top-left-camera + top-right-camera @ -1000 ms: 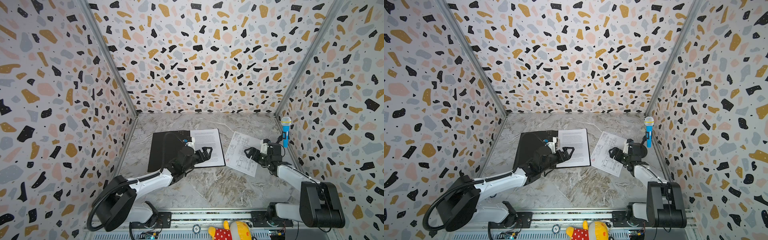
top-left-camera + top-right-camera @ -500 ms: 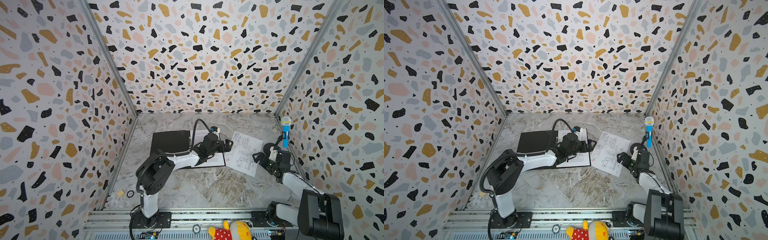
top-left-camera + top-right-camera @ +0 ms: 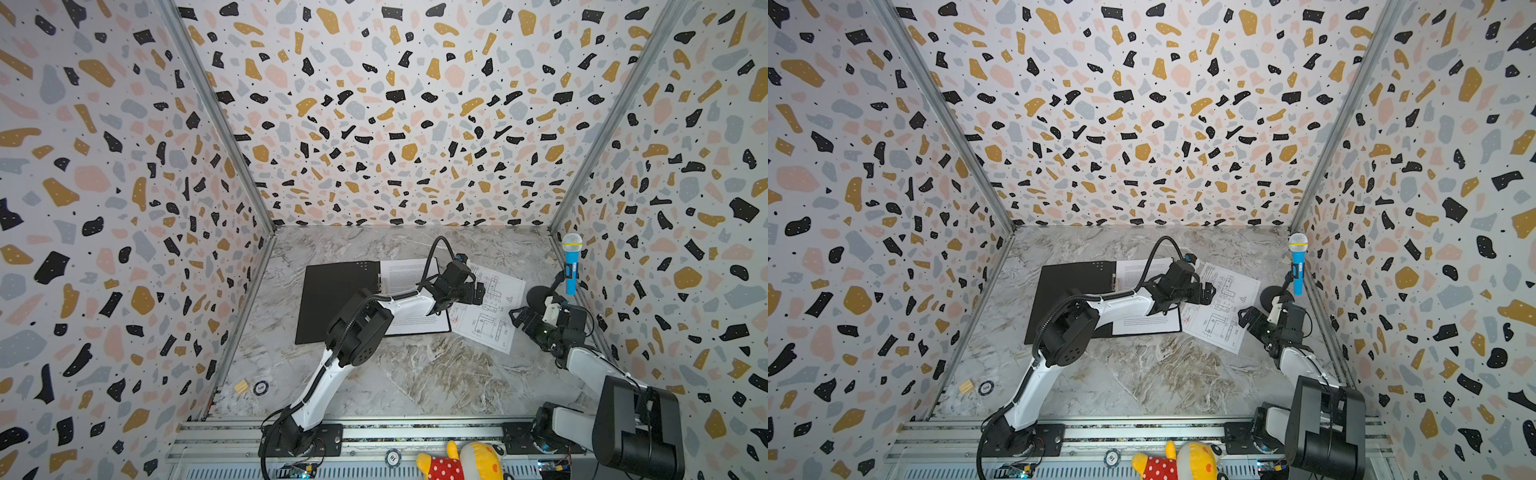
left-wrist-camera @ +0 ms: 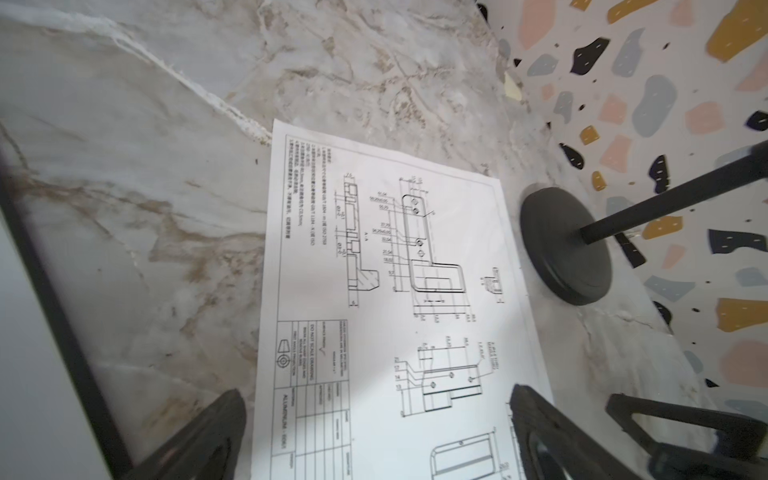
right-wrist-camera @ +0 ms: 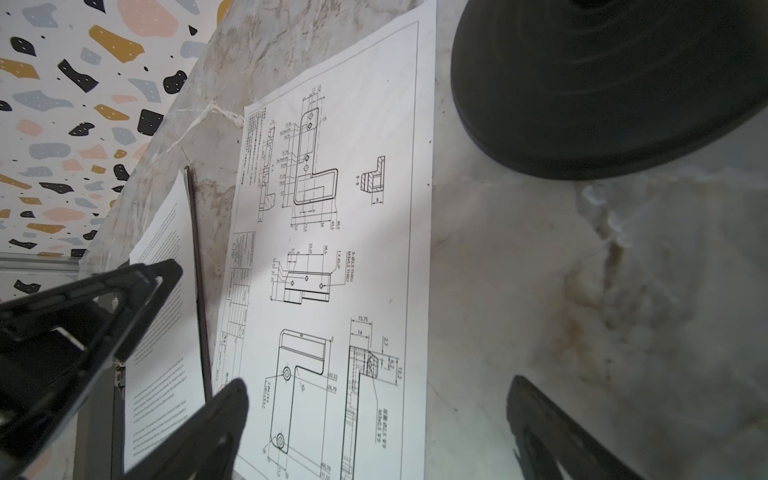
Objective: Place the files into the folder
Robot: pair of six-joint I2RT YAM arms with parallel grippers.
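Left gripper [image 3: 478, 291] and right gripper [image 3: 517, 322] both spread wide, holding nothing; drawing sheet [image 3: 490, 320] lies flat on the table, just right of the open folder [image 3: 332, 303].
In both top views your left arm hides part of the text sheet [image 3: 405, 274] on the folder's right half, so you can't tell how many sheets lie there. The wrist views resolve the drawing's lines best. The black stand base [image 4: 565, 245] sits just beside the drawing's right edge, with the right gripper just near of it.
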